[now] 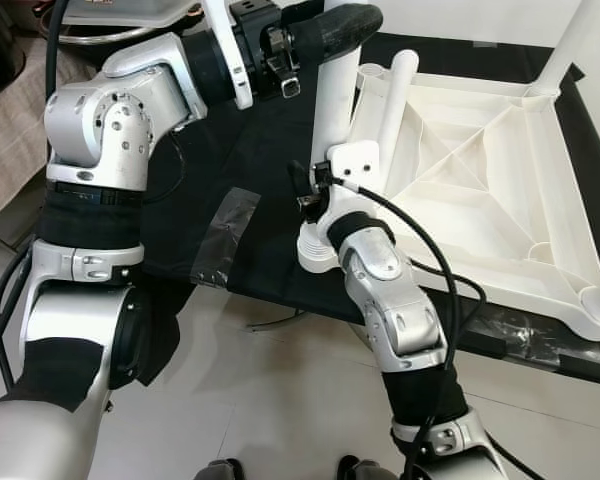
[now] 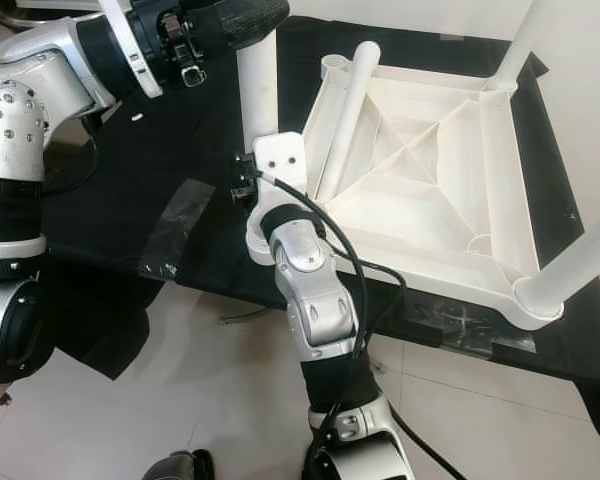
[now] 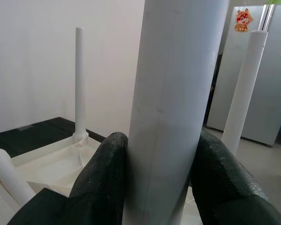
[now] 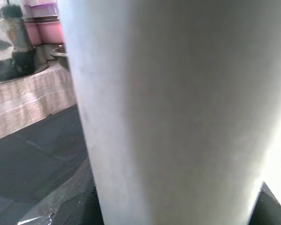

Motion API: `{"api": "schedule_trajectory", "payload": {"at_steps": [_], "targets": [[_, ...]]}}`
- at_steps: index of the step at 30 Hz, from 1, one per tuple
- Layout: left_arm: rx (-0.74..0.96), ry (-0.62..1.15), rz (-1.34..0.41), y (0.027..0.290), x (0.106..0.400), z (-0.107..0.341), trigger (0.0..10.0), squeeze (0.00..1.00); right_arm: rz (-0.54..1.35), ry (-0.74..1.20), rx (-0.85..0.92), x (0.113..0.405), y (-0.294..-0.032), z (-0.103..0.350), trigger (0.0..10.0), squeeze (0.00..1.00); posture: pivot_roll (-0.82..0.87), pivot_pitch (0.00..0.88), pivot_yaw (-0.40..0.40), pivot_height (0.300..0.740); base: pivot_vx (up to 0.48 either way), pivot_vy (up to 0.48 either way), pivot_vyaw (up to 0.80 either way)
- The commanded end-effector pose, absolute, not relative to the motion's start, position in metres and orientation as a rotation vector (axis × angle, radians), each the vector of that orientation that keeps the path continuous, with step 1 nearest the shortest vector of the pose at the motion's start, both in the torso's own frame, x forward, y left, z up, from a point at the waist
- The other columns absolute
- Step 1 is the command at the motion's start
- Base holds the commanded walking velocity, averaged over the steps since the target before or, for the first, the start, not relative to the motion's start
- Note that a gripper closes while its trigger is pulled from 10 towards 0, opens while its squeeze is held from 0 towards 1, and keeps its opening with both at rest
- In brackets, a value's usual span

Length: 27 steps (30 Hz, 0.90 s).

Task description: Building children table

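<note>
Both grippers clamp one white leg (image 1: 332,105) — left gripper (image 1: 342,28) high, right gripper (image 1: 325,215) low — so it should stay plumb entering the tabletop (image 1: 500,170) socket.

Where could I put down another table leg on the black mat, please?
The black mat is bare left of the held leg, between the left gripper and the clear tape. The upturned tabletop takes the right side, and the right gripper crowds the leg's base.
</note>
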<state>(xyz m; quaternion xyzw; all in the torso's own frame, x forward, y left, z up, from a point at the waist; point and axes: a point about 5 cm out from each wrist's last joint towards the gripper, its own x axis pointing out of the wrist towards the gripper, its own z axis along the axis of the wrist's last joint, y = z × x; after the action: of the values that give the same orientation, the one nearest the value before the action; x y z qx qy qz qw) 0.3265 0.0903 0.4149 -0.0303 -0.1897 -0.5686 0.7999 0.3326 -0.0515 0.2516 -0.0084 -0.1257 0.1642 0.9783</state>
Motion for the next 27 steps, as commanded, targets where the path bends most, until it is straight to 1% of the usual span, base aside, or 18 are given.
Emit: {"api": "schedule_trajectory", "payload": {"at_steps": [1, 4, 5, 6, 7, 10, 11, 12, 14, 16, 17, 18, 19, 21, 22, 25, 27], "targets": [[-0.058, -0.400, -1.222, 0.094, 0.325, 0.415, 0.0, 0.00, 0.429, -0.296, 0.026, 0.329, -0.036, 0.261, 10.0, 0.00, 0.01, 0.152, 0.057, 0.740, 0.000, 0.000, 0.00], [-0.057, -0.399, -1.222, 0.095, 0.326, 0.414, 0.0, 0.00, 0.462, -0.310, 0.010, 0.331, -0.040, 0.265, 10.0, 0.00, 0.00, 0.157, 0.055, 0.740, 0.000, 0.000, 0.00], [-0.056, -0.398, -1.222, 0.095, 0.326, 0.414, 0.0, 0.00, 0.484, -0.324, 0.002, 0.333, -0.044, 0.268, 10.0, 0.84, 0.00, 0.158, 0.054, 0.740, 0.000, 0.000, 0.00], [-0.055, -0.398, -1.223, 0.095, 0.326, 0.414, 0.0, 0.00, 0.497, -0.335, -0.003, 0.334, -0.047, 0.270, 10.0, 0.84, 0.00, 0.158, 0.054, 0.740, 0.000, 0.000, 0.00], [-0.055, -0.398, -1.224, 0.095, 0.327, 0.414, 0.0, 0.00, 0.534, -0.344, 0.010, 0.335, -0.050, 0.274, 10.0, 1.00, 0.00, 0.161, 0.054, 0.740, 0.000, 0.000, 0.00], [-0.055, -0.400, -1.225, 0.094, 0.327, 0.414, 0.0, 0.00, 0.648, -0.370, 0.012, 0.337, -0.055, 0.283, 10.0, 1.00, 0.01, 0.163, 0.054, 0.740, 0.000, 0.000, 0.00], [-0.054, -0.400, -1.226, 0.094, 0.327, 0.414, 0.0, 0.00, 0.726, -0.402, -0.003, 0.337, -0.059, 0.292, 10.0, 1.00, 0.01, 0.163, 0.054, 0.740, 0.000, 0.000, 0.00], [-0.054, -0.400, -1.226, 0.094, 0.327, 0.414, 0.0, 0.00, 0.726, -0.402, -0.003, 0.337, -0.059, 0.292, 10.0, 1.00, 0.01, 0.163, 0.054, 0.740, 0.000, 0.000, 0.00], [-0.054, -0.401, -1.229, 0.094, 0.326, 0.415, 0.0, 0.00, 0.857, -0.451, -0.036, 0.336, -0.067, 0.306, 10.0, 1.00, 0.01, 0.165, 0.057, 0.740, 0.000, 0.000, 0.00], [-0.054, -0.401, -1.229, 0.094, 0.326, 0.415, 0.0, 0.00, 0.857, -0.451, -0.036, 0.336, -0.067, 0.306, 10.0, 1.00, 0.01, 0.165, 0.057, 0.740, 0.000, 0.000, 0.00], [-0.056, -0.402, -1.231, 0.094, 0.326, 0.415, 0.0, 0.00, 0.940, -0.460, -0.072, 0.337, -0.073, 0.314, 10.0, 1.00, 0.01, 0.167, 0.056, 0.740, 0.000, 0.000, 0.00], [-0.057, -0.402, -1.235, 0.093, 0.326, 0.415, 0.0, 0.00, 1.015, -0.469, -0.122, 0.337, -0.079, 0.320, 10.0, 0.75, 0.01, 0.168, 0.056, 0.740, 0.000, 0.000, 0.00], [-0.057, -0.402, -1.235, 0.093, 0.326, 0.415, 0.0, 0.00, 1.015, -0.469, -0.122, 0.337, -0.079, 0.320, 10.0, 0.75, 0.01, 0.168, 0.056, 0.740, 0.000, 0.000, 0.00], [-0.058, -0.401, -1.245, 0.091, 0.324, 0.414, 0.0, 0.00, 1.138, -0.465, -0.175, 0.338, -0.087, 0.327, 10.0, 0.00, 0.01, 0.171, 0.057, 0.740, 0.000, 0.000, 0.00], [-0.058, -0.401, -1.245, 0.091, 0.324, 0.414, 0.0, 0.00, 1.138, -0.465, -0.175, 0.338, -0.087, 0.327, 10.0, 0.00, 0.01, 0.171, 0.057, 0.740, 0.000, 0.000, 0.00], [-0.046, -0.391, -1.285, 0.087, 0.320, 0.412, 0.0, 0.00, 1.232, -0.402, -0.254, 0.349, -0.095, 0.331, 10.0, 0.00, 0.02, 0.173, 0.061, 0.740, 0.000, 0.000, 0.00], [-0.044, -0.386, -1.310, 0.084, 0.319, 0.411, 0.0, 0.00, 1.295, -0.378, -0.263, 0.351, -0.098, 0.335, 10.0, 0.00, 0.02, 0.173, 0.063, 0.740, 0.000, 0.000, 0.00]]}}
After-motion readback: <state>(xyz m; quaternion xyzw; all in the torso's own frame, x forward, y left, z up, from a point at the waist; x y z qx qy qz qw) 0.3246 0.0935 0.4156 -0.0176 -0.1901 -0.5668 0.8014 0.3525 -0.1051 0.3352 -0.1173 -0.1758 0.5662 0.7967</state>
